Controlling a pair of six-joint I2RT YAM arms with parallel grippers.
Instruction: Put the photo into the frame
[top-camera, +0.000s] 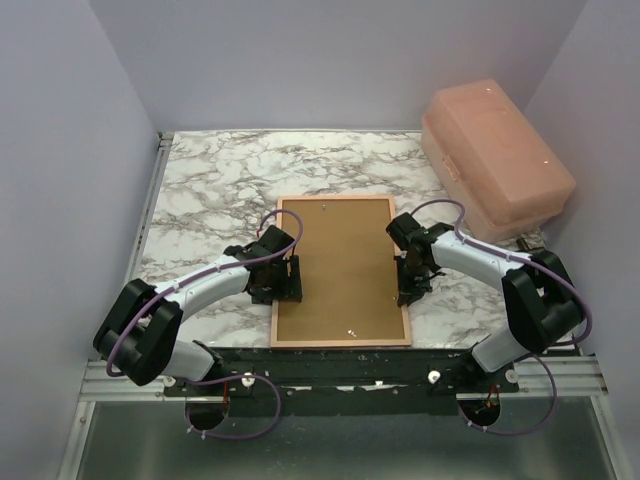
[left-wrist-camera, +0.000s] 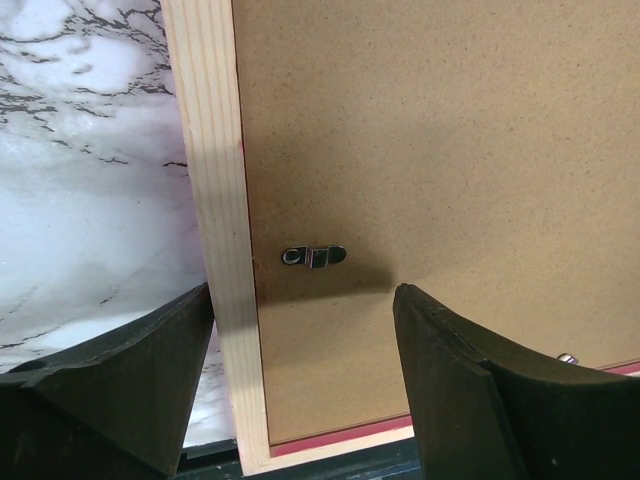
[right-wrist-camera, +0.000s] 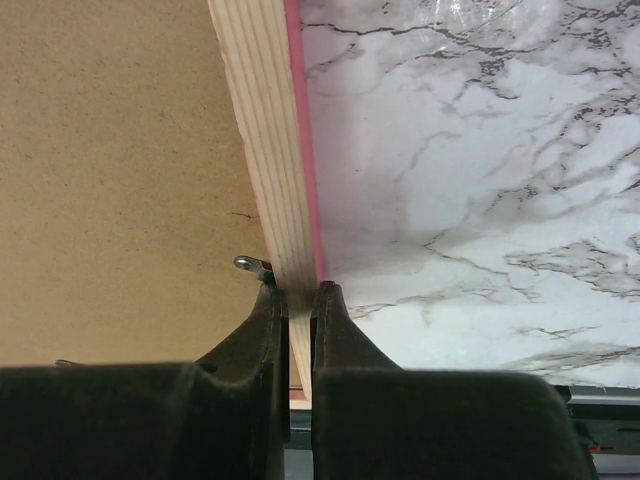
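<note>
Top view: the frame (left-wrist-camera: 215, 150) lies face down on the bench (top-camera: 200, 190), board (top-camera: 340, 270) in it, photo hidden. Left gripper (left-wrist-camera: 300, 310) hangs wide apart over a clip (left-wrist-camera: 314, 256). Right gripper (right-wrist-camera: 300, 290) is pinched almost closed over the frame's edge. A hard push could slide the frame.

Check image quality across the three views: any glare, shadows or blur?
Top external: soft, even light; small highlights on the translucent peach plastic box. Left wrist: left gripper jaws dark, blurred; shadow on the brown fibreboard backing beside the small metal clip. Right wrist: glare on the white marble tabletop, upper right; right gripper jaws near black.
</note>
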